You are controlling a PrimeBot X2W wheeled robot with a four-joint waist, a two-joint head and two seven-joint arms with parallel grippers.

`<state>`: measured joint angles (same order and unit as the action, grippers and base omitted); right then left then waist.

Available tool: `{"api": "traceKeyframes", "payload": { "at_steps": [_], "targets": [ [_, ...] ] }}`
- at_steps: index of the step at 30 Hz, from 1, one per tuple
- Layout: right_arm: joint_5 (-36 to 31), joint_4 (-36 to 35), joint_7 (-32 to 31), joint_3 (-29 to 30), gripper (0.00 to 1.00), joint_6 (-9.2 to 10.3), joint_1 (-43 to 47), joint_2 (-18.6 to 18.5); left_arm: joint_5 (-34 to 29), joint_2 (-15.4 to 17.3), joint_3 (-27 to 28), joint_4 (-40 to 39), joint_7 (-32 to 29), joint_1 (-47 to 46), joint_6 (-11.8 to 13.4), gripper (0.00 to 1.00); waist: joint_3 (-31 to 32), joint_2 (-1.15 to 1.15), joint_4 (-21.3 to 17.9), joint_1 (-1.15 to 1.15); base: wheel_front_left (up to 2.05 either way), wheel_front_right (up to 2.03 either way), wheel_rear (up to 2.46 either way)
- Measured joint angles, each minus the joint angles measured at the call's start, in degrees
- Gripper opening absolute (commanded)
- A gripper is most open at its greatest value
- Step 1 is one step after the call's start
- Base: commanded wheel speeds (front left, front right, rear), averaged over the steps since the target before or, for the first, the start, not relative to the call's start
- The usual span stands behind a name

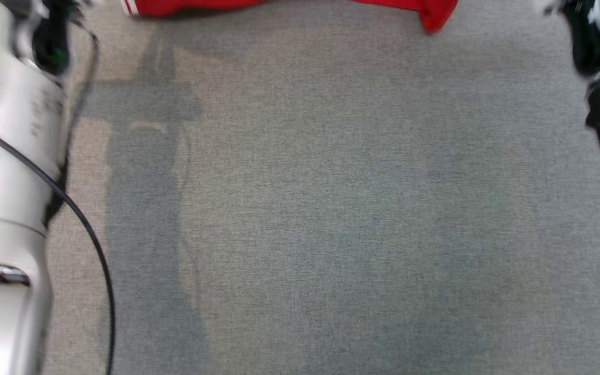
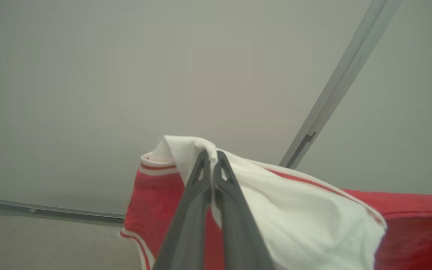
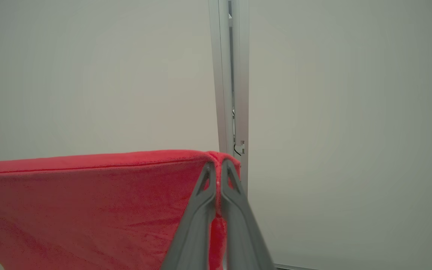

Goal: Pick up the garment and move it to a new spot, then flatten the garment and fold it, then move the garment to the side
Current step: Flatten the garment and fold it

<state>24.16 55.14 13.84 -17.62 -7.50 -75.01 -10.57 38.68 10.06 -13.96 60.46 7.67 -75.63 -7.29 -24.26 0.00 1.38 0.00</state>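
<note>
Risks, as judged:
- Slip from a thin pinch. Each set of jaws is shut on only a little cloth at the garment's [image 3: 88,210] upper edge. If the arms are spread further or swung fast, a corner may be pulled out, and the cloth would then drop in a heap.
- Wrong layer at the left. The left jaws are closed on a turned-over white part, so perhaps one layer alone is held. In that case the front could sag and be laid down creased.
- Uneven lay. One lower corner [image 1: 435,21] is seen hanging lower than the rest in the head view. If it is lowered as it is, that corner may be tucked under.
- Poor placement. Only the lower edge is caught at the top of the head view, beyond the bare grey worktop [image 1: 331,208]. If it is set down there, flattening would be done at the limit of reach.
- The cable [image 1: 86,229] by the left forearm [image 1: 3,156] is well apart from the cloth, so a snag is thought unlikely.

Garment:
- Red with a soft, fleecy face.
- White in one part.
- Red-and-white striped trim [image 2: 156,168] at one end.
- Held up in front of a pale wall [image 2: 88,75] and a metal post [image 3: 229,75], with the top edge drawn nearly straight between the two grips.
- Whether the hem touches the worktop cannot be told.
</note>
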Motion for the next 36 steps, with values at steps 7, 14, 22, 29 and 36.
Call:
{"api": "traceKeyframes", "payload": {
  "at_steps": [7,14,22,29,36],
  "targets": [
    [6.2,-4.4,1.0,-3.7,0.00,0.00,16.0,-2.0,6.1,-1.4,-3.1,-2.5,4.9,16.0,-0.1,0.00,2.5,0.00,0.7,0.00,0.00,0.00,0.00],
    [9.7,-16.0,1.1,-3.0,0.00,-0.01,37.1,-3.8,12.0,0.2,-4.2,-7.3,6.6,35.1,-0.2,0.00,6.7,0.00,0.4,0.00,0.00,0.00,0.00],
    [8.0,-28.3,1.1,1.4,0.00,-0.03,56.9,-2.8,13.8,4.0,-3.4,-17.5,7.1,51.1,-0.2,0.00,11.4,0.00,0.1,0.00,0.00,0.00,0.00],
    [5.0,-35.1,0.8,4.6,0.00,-0.19,69.7,-2.1,10.8,6.6,-1.0,-33.3,7.2,67.7,6.6,0.00,14.8,0.00,-1.0,0.00,0.00,0.00,0.00],
    [0.4,-45.2,-4.5,10.6,0.00,-0.16,82.0,0.7,10.8,6.9,-0.3,-51.7,5.7,84.2,15.2,0.00,17.2,0.00,-0.4,0.00,0.00,0.00,0.00]
  ]
}}
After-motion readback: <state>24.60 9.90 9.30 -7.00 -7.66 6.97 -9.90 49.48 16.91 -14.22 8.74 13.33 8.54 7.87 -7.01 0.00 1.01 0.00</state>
